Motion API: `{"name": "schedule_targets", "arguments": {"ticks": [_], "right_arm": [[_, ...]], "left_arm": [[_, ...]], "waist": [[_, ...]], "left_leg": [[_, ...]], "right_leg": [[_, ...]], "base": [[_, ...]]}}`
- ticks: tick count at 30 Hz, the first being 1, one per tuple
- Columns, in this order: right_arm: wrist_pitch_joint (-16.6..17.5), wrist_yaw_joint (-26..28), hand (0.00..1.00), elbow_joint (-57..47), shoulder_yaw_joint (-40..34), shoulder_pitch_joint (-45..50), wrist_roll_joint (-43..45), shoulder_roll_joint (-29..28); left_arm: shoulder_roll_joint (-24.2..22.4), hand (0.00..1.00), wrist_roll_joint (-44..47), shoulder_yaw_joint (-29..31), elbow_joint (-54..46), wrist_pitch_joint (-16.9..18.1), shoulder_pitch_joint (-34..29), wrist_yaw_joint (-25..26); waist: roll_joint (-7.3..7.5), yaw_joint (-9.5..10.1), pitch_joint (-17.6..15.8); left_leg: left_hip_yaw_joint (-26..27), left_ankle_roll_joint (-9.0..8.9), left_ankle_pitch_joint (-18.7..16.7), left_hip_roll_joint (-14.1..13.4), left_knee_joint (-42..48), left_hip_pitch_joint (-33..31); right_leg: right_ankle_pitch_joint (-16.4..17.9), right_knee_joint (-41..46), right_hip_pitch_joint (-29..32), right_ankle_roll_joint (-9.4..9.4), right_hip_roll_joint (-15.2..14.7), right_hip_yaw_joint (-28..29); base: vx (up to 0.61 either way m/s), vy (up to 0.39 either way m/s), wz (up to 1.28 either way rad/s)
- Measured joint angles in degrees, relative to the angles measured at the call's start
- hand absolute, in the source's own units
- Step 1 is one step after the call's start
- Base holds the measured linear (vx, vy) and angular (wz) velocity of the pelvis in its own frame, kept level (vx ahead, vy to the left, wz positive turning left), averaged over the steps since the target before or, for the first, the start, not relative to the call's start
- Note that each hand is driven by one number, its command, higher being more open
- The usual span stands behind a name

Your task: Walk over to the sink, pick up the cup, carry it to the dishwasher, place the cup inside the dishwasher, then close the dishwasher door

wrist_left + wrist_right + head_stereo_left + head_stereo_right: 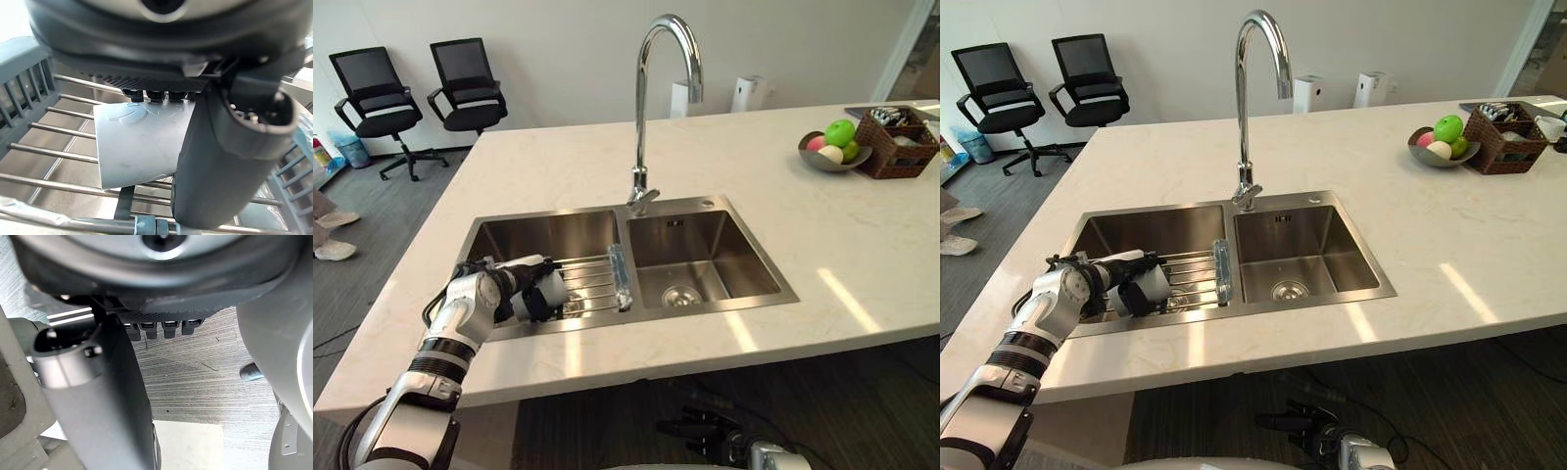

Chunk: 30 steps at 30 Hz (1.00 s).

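- Office kitchen: steel double sink point(705, 250) and tall tap point(641, 98) set in a pale worktop point(558, 162).
- Fruit bowl point(822, 164) near its far right corner.
- Black office chairs point(468, 83) along the wall.

Here's the right hand point(161, 293), hanging low over the floor, its dark bulk looming close to the lens. The thumb point(102, 401) is jutting out long and straight, big and dark. The fingers point(149, 330) are peeking out in a short row beside it, and they're gripping nothing at all. Past them, grey ribbed carpet point(205, 382) is running across, and a pale, flat patch point(190, 445) is showing just beside the thumb, bordering that carpet.
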<state>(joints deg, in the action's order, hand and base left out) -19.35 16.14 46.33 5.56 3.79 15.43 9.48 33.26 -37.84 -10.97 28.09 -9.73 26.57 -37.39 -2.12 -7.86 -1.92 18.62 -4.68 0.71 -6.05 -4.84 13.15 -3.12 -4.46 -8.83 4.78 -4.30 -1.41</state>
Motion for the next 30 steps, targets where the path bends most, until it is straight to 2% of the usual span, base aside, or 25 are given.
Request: {"name": "schedule_targets", "arguments": {"ticks": [13,14,17,24,27,30], "right_arm": [[-2.9,0.7,1.00,0.0,-0.4,-1.0,-1.4,0.3],[-3.2,0.9,1.00,0.0,-0.4,-1.1,-1.6,0.3],[-3.8,1.3,1.00,0.0,-0.5,-1.3,-1.6,0.4],[-4.3,2.5,1.00,0.3,-0.5,-1.7,-1.6,0.6],[-4.5,2.9,1.00,0.6,-0.5,-1.8,-1.6,0.8],[-4.7,3.3,1.00,1.6,-0.6,-2.4,-1.6,0.9]], "left_arm": [[-3.5,1.00,2.9,5.2,5.4,-5.7,-0.1,0.0],[-3.9,0.00,2.9,6.0,6.2,-6.0,-0.1,0.0],[-4.2,0.00,3.0,6.2,6.8,-6.8,-0.1,0.5],[-5.8,0.00,2.8,7.2,8.4,-6.6,-0.4,6.7],[-6.7,0.00,3.4,7.2,8.7,-5.3,-1.2,9.3],[-7.0,0.00,4.9,7.4,9.9,-1.9,-1.8,12.8]], "waist": [[-0.21,0.05,0.0],[-0.17,0.05,0.0],[-0.01,0.09,-0.1],[0.30,0.04,-0.1],[0.33,0.17,0.0],[0.45,0.24,0.1]], "left_leg": [[0.9,-0.22,-0.5,-0.1,0.0,1.0],[0.9,-0.23,-0.5,-0.1,0.0,1.1],[0.9,-0.22,-0.6,-0.1,0.0,1.1],[0.9,-0.23,-0.7,-0.1,0.0,1.1],[0.7,-0.23,-0.7,-0.1,0.1,1.1],[-0.3,-0.22,-0.7,0.0,0.1,0.9]], "right_leg": [[0.0,-0.5,-0.6,0.01,0.2,0.8],[0.0,-0.5,-0.6,0.01,0.2,0.8],[0.0,-0.6,-0.6,0.02,0.2,0.8],[0.0,-0.7,-0.6,0.04,0.2,0.8],[0.0,-0.7,-0.6,0.05,0.2,0.8],[0.0,-0.7,-0.6,0.05,0.2,0.5]], "base": [[-0.02,-0.009,-0.04],[0.00,0.000,0.00],[0.00,0.000,0.00],[-0.03,-0.016,0.00],[-0.02,-0.014,0.01],[-0.01,-0.004,0.03]]}}
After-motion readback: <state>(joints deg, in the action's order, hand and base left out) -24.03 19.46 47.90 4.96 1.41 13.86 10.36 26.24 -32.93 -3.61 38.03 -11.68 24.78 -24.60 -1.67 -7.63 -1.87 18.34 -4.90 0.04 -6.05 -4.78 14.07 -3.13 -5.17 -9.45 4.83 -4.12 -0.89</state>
